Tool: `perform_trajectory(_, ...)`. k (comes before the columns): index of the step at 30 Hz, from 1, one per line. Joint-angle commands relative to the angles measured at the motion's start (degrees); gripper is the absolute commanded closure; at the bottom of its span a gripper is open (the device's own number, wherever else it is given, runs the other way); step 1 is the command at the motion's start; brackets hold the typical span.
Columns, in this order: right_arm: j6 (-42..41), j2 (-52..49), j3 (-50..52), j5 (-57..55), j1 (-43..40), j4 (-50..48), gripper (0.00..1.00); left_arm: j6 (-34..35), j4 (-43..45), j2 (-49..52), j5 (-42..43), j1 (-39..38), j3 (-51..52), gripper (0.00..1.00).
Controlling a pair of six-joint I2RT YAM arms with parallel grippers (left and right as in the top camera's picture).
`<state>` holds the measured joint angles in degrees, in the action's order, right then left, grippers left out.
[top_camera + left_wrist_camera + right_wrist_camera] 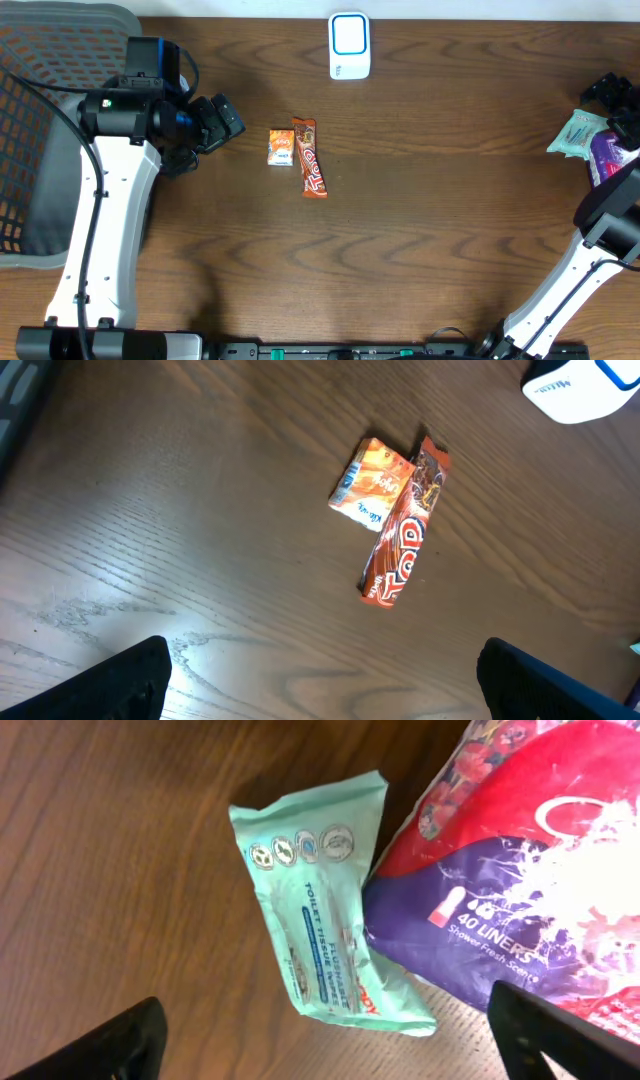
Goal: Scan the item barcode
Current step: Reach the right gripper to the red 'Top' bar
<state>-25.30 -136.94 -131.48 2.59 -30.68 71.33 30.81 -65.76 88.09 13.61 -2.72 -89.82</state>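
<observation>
A white and blue barcode scanner (pixel 349 45) stands at the table's far edge; its corner (pixel 580 388) shows in the left wrist view. A small orange packet (pixel 281 147) (pixel 371 484) lies flat against a brown "Top" bar (pixel 311 158) (pixel 402 532) mid-table. My left gripper (pixel 222 122) (pixel 320 685) is open and empty, left of both and apart from them. At the far right, a mint tissue pack (pixel 578 133) (pixel 325 910) lies beside a purple and red liner pack (pixel 606 155) (pixel 530 870). My right gripper (pixel 612 98) (pixel 330 1050) hangs open above the tissue pack, holding nothing.
A dark mesh basket (pixel 50 130) sits at the left edge behind the left arm. The liner pack reaches the table's right edge. Bare wood lies between the snacks and the right-hand packs.
</observation>
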Motion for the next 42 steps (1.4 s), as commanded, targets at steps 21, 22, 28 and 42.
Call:
perform_trajectory(21,24.11,2.23,0.09,25.73,29.88,14.97,0.14,-0.74,-0.17,0.33,-0.13,0.2,-0.42,0.02)
perform_trajectory(22,24.11,2.23,0.09,24.5,32.22,15.02,0.01,-0.74,-0.17,0.33,-0.13,0.2,-0.42,0.02)
perform_trajectory(28,23.71,2.23,0.09,22.36,45.31,13.84,0.01,-0.74,-0.17,0.31,-0.15,0.2,-0.42,0.02)
perform_trajectory(42,11.67,1.53,0.09,16.83,59.63,5.7,0.24,-0.74,-0.17,0.31,-0.15,0.2,-0.42,0.02)
